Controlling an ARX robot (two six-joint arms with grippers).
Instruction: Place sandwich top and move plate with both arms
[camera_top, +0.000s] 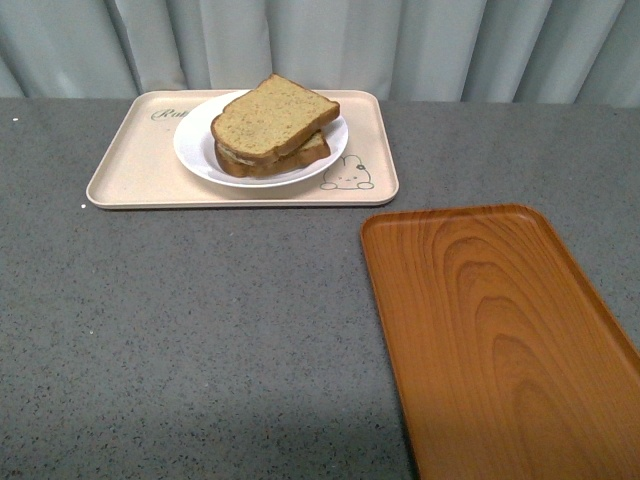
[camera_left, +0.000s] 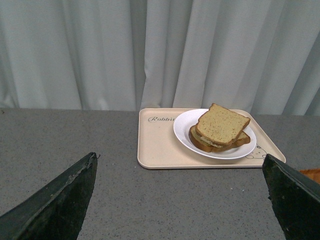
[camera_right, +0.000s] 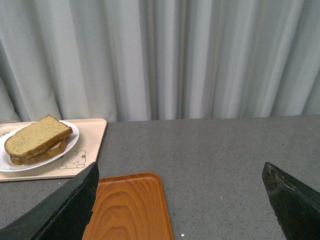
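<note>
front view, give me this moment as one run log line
sandwich top: on stack | plate: on beige tray | orange tray: bare | left gripper: open | right gripper: open

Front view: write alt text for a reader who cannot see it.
A sandwich, its plain top slice already set on the lower slice, sits on a white plate on a beige rabbit-printed tray at the far side of a grey table. An empty orange wood-grain tray lies nearer, to the right. No arm shows.
</note>
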